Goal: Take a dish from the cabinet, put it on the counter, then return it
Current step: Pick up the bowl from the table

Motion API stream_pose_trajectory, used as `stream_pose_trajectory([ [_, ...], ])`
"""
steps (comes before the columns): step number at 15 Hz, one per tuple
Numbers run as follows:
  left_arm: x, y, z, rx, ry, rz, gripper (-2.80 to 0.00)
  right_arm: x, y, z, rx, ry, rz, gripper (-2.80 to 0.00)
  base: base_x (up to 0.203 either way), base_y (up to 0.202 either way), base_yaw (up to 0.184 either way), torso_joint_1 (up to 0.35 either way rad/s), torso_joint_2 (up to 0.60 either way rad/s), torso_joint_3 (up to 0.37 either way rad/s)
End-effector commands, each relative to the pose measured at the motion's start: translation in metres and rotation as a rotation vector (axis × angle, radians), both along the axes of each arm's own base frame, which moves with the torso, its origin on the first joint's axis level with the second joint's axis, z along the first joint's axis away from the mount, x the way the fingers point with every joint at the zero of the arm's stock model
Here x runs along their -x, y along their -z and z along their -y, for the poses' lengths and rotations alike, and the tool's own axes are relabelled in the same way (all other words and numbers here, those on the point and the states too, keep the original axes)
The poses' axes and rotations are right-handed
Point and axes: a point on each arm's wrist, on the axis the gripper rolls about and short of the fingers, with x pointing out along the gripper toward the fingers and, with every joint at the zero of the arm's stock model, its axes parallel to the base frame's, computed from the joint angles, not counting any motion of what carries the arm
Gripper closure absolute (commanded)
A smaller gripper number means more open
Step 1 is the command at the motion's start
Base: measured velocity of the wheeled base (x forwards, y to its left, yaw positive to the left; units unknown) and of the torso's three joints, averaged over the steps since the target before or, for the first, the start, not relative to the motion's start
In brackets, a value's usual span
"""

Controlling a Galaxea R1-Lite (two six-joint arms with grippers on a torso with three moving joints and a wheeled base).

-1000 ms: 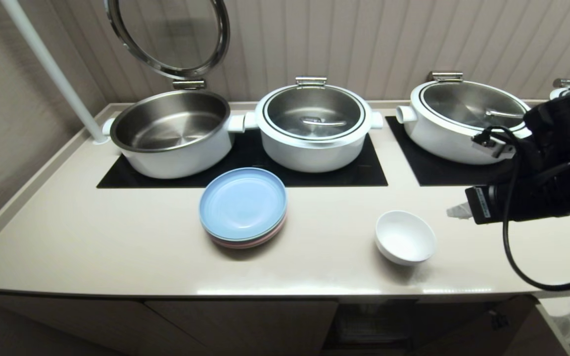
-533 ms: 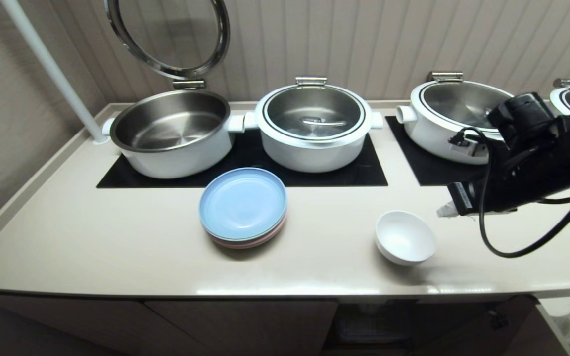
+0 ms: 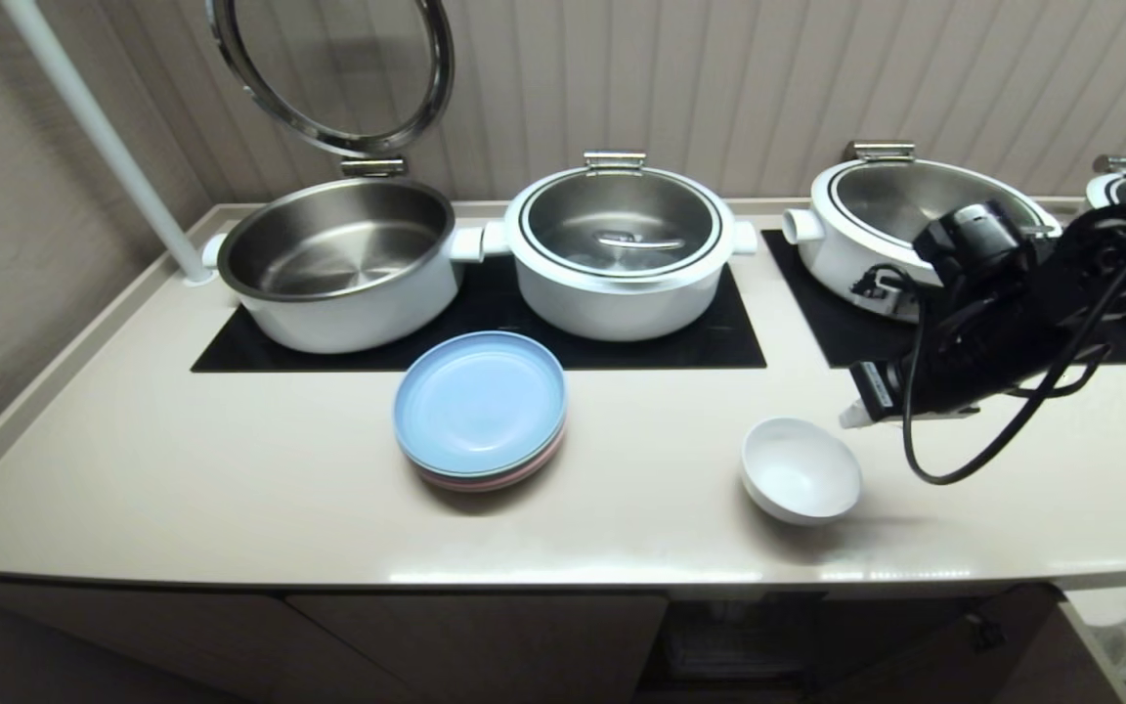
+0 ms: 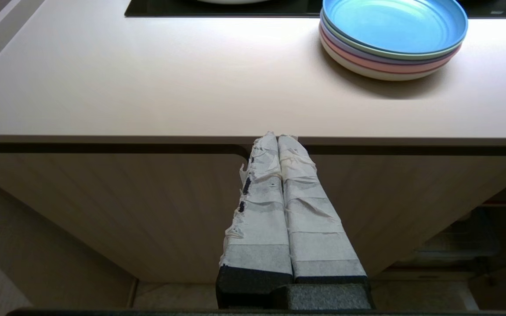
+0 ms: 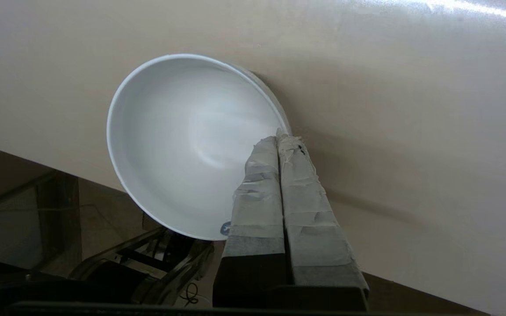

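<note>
A ribbed beige wall backs a long cream tabletop [image 3: 231, 469] with black glass hob panels [image 3: 485, 332] set into it. On the panels stand white pots: one at ten o'clock with its round lid [image 3: 328, 68] tipped up against the wall, a lidded one [image 3: 622, 249] at twelve, and another lidded one [image 3: 905, 230] at two, partly behind the right arm. A white pole [image 3: 99, 137] slants up from the far left corner of the tabletop.

A stack of plates [image 3: 480, 409] with a pale blue one on top sits near the middle of the tabletop, just in front of the hob. The small white bowl [image 3: 801, 469] stands upright at about four o'clock from the plates, near the front edge and well apart from them.

The right pincer [image 3: 854, 415] hangs just beside the bowl at the bowl's one o'clock, its tape-wrapped fingers [image 5: 279, 184] pressed together with nothing between them. In the right wrist view the tips lie at the bowl's rim [image 5: 279, 118]; whether they touch it cannot be told.

The left pincer [image 4: 278, 138] is parked low in front of the cupboard [image 4: 103, 206], its taped fingers closed and empty, tips level with the tabletop's front edge. Below the bowl, a dark opening in the cupboard shows in the head view
</note>
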Motion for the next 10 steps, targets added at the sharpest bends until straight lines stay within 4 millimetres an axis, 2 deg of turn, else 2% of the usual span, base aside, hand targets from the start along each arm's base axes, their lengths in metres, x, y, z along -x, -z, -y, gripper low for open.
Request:
stream_pose_trajectory([
  [1, 0.0000, 0.0000, 0.0000, 0.000, 0.000, 0.000, 0.00, -0.0056, 0.0046, -0.0005, 0.006, 0.004, -0.011, 0.00, 0.000, 0.000, 0.000, 0.000, 0.00, 0.000],
  [8, 0.0000, 0.0000, 0.0000, 0.000, -0.001, 0.000, 0.00, -0.0100, 0.0026, -0.0020, 0.012, 0.002, -0.012, 0.00, 0.000, 0.000, 0.000, 0.000, 0.00, 0.000],
  [9, 0.0000, 0.0000, 0.0000, 0.000, -0.001, 0.000, 0.00, -0.0094, 0.0023, -0.0018, 0.013, 0.002, -0.015, -2.80, 0.000, 0.000, 0.000, 0.000, 0.00, 0.000],
  [10, 0.0000, 0.0000, 0.0000, 0.000, -0.001, 0.000, 0.00, -0.0089, 0.0018, -0.0018, 0.013, 0.002, -0.015, -2.80, 0.000, 0.000, 0.000, 0.000, 0.00, 0.000],
])
